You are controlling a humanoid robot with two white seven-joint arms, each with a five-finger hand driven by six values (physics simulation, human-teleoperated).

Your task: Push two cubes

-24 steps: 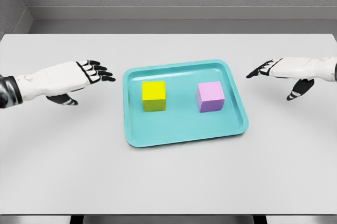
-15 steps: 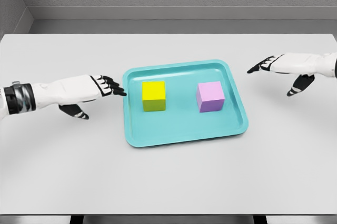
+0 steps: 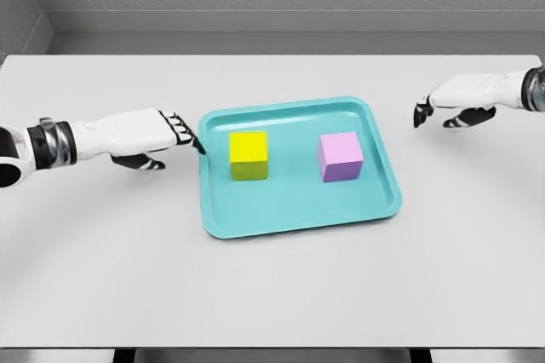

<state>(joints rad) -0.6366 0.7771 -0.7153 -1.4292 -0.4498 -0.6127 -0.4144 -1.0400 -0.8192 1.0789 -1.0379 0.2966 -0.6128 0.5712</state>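
Two cubes sitting apart inside a shallow teal tray [image 3: 385, 201] on a pale grey table [image 3: 272, 286] — yellow cube [image 3: 249, 155] toward the tray's left half, pink cube [image 3: 341, 157] toward its right, a bare strip of tray floor between them. Both square to the tray, resting flat, neither touching the rim nor the other.

Left hand [image 3: 153, 135] reaching in from the left, palm side down, fingers held together and pointed at the tray, dark fingertips [image 3: 192, 143] right at the tray's left rim — touching it or only just short of it, not possible to tell which. Nothing held. Likely placed there to come over the low rim and meet the yellow cube's left face, so a flat, closed-up hand makes sense: a broad pushing surface rather than a grasp.

Right hand [image 3: 451, 99] out beyond the tray's right edge, well apart from the pink cube and somewhat farther back on the table, fingers drooping loosely downward, grasping nothing. Seemingly staged for the mirrored push on the pink cube's right face.

Neither cube pushed yet, by the look of things. Worth watching: the raised rim, which could catch fingertips and shove the whole tray instead of a cube.
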